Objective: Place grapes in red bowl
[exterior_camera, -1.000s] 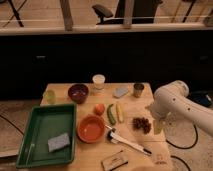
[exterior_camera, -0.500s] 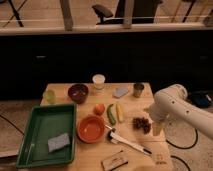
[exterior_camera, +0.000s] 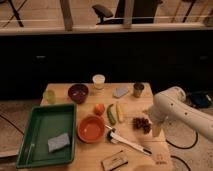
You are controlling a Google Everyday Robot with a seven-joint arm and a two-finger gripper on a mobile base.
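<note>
Camera view: gripper, spread, hangs just beside the grapes — approach step; next, straddle, pinch, carry to red bowl.

A wooden table stands in front of a dark wall. On its left side lies a green tray. Along the far edge stand a yellow-green cup, a dark bowl, a white cup, a grey-blue packet and a brown cup. In the middle, an orange fruit, a green vegetable and a yellow one lie side by side. The red bowl sits just beside the tray. The grapes lie near the right edge. A white-handled tool and a small box lie at the front. The gripper, fingers apart, hangs at the right edge beside the grapes.
</note>
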